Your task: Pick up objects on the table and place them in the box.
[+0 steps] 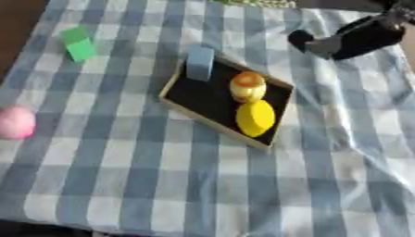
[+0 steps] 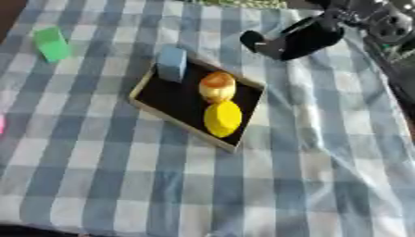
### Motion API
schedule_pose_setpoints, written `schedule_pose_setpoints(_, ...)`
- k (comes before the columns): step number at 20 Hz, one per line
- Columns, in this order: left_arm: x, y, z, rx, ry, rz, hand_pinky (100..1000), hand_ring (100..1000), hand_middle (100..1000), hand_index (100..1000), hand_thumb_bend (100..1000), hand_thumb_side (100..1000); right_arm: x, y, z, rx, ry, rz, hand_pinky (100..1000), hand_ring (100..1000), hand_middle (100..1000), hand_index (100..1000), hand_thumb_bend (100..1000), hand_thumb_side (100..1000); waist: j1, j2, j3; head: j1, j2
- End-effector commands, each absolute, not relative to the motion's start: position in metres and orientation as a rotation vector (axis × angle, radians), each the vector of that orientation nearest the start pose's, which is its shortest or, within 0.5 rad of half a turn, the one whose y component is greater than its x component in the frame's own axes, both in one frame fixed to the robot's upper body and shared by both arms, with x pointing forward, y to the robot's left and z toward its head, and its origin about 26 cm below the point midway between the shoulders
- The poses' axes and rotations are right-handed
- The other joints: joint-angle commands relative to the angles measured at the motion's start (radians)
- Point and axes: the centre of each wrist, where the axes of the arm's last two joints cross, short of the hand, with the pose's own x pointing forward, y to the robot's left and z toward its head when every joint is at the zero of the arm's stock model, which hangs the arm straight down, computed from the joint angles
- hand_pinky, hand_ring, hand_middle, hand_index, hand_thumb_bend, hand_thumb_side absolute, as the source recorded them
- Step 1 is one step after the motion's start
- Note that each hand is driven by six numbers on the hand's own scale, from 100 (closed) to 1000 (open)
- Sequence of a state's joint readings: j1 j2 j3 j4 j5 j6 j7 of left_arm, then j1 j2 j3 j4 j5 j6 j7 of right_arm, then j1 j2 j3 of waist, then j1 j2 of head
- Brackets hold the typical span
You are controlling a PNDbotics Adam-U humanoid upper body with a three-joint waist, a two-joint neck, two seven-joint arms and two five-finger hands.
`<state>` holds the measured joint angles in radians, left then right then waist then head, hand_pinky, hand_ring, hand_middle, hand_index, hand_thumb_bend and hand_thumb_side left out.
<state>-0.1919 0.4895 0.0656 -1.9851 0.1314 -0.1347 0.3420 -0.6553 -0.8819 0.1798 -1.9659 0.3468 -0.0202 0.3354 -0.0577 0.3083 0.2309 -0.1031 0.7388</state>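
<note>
Box (image 1: 185, 107) holds three objects; two lie outside; right robot hand (image 1: 324, 45), grip unclear.

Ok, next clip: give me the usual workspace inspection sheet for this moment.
Surface: blue-and-white checked cloth, wrinkled on the right.
Job's things: box holds a yellow object and a yellow-orange object; blue block at its far corner, leaning on the rim; green block and pink ball outside it on the cloth.
Clutter: nothing seen.
Hands: right hand over the cloth beyond the box, holding nothing; left not in view.
Cables: nothing seen.
Surroundings: dark strip past the cloth's left edge.
</note>
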Motion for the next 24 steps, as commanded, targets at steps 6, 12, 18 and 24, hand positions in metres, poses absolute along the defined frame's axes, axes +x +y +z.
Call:
schedule_pose_setpoints(6,0.281,0.341,0.245,0.86,-2.372,-0.563,897,813,784,883,245,327,0.285,-0.305,0.347,1.232,2.891,-1.629,823,867,751,808,100,149,0.01,-0.015,0.0,-0.005,-0.003)
schedule_pose_setpoints(12,0.278,0.348,0.276,1.086,-2.076,-1.048,916,852,828,934,418,327,0.281,-0.318,0.347,1.396,2.916,-1.435,817,855,737,798,108,140,0.011,-0.015,-0.002,-0.002,0.002)
schedule_pose_setpoints(18,0.277,0.349,0.288,1.121,-1.731,-1.301,934,872,848,940,583,276,0.281,-0.322,0.345,1.493,2.954,-1.327,814,851,725,789,100,150,0.013,-0.013,-0.004,0.006,0.002)
schedule_pose_setpoints(24,0.285,0.369,0.28,1.156,-1.427,-1.329,934,876,844,931,690,211,0.281,-0.325,0.341,1.548,2.987,-1.273,812,849,717,783,100,156,0.017,-0.011,-0.004,0.014,0.001)
